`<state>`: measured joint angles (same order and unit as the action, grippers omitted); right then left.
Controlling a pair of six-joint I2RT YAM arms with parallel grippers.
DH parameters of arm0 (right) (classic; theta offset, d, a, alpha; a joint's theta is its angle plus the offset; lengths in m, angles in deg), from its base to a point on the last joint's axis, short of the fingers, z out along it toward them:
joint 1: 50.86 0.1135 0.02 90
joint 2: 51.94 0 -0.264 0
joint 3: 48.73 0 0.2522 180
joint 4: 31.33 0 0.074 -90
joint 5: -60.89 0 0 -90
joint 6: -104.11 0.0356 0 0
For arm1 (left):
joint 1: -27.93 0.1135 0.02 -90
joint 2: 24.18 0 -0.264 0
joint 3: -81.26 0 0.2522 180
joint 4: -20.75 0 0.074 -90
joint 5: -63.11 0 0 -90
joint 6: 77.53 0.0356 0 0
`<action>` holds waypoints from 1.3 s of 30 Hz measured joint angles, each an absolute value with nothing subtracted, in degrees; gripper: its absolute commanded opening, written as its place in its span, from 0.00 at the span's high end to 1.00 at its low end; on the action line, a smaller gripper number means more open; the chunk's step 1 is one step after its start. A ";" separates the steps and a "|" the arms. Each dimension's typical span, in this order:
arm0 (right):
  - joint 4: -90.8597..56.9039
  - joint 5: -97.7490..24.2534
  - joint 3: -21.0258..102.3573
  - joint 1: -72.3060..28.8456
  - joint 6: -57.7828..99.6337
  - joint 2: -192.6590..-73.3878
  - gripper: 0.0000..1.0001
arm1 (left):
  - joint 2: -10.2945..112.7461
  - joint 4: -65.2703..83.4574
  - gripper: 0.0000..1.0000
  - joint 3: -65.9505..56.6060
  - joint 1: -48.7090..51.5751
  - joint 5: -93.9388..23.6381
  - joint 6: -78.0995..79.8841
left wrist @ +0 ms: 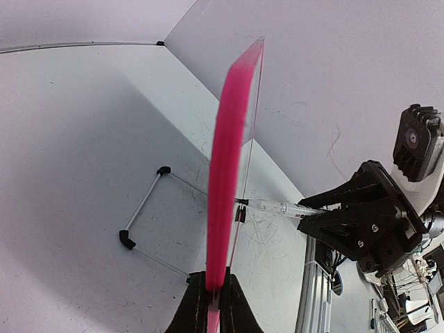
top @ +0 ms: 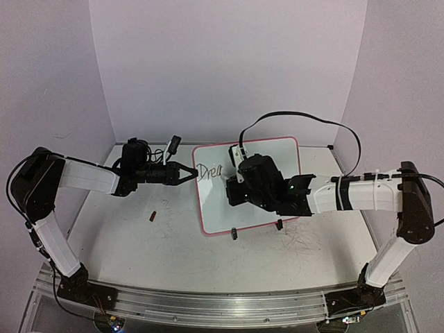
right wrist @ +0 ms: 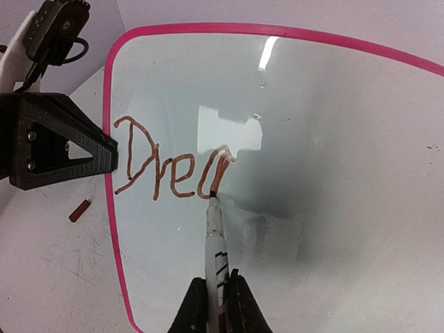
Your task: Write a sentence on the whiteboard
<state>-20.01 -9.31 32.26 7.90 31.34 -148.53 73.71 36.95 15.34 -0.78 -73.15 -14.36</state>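
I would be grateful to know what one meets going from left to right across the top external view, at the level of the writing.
left gripper, clamped on the whiteboard edge → sentence, only begun → right gripper, holding the marker

The whiteboard (right wrist: 326,159) presents a smooth, glossy white writing face that mirrors a light streak near its 12 o'clock edge. It is bounded by a thin pink-red frame (right wrist: 243,28) that looks like smooth plastic, and its wire stand (left wrist: 144,202) looks like thin bare metal with black, rubber-like tips. The tabletop (top: 159,257) is a matt white sheet, scuffed and marked with grey scribbles, with a brushed metal rail (top: 208,305) along its 6 o'clock edge. The left gripper (left wrist: 212,305) and right gripper (right wrist: 219,302) have 2 matt black, plastic-looking fingers each, and the marker (right wrist: 214,239) has a smooth white, plastic-looking barrel.
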 measured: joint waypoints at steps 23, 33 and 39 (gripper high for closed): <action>-18.87 -9.07 32.19 7.27 29.55 -146.03 1.00 | 73.71 37.05 1.00 15.34 -0.78 -73.28 -14.29; -19.30 -8.56 33.28 6.65 28.96 -146.63 1.00 | 73.71 37.05 1.00 15.34 -0.78 -73.28 -14.29; -19.32 -8.36 33.28 6.64 28.96 -146.86 1.00 | 73.71 37.05 1.00 15.34 -0.78 -73.29 -14.29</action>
<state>-19.32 -8.36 33.28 6.64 28.96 -146.86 73.71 37.05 15.34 -0.78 -73.29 -14.29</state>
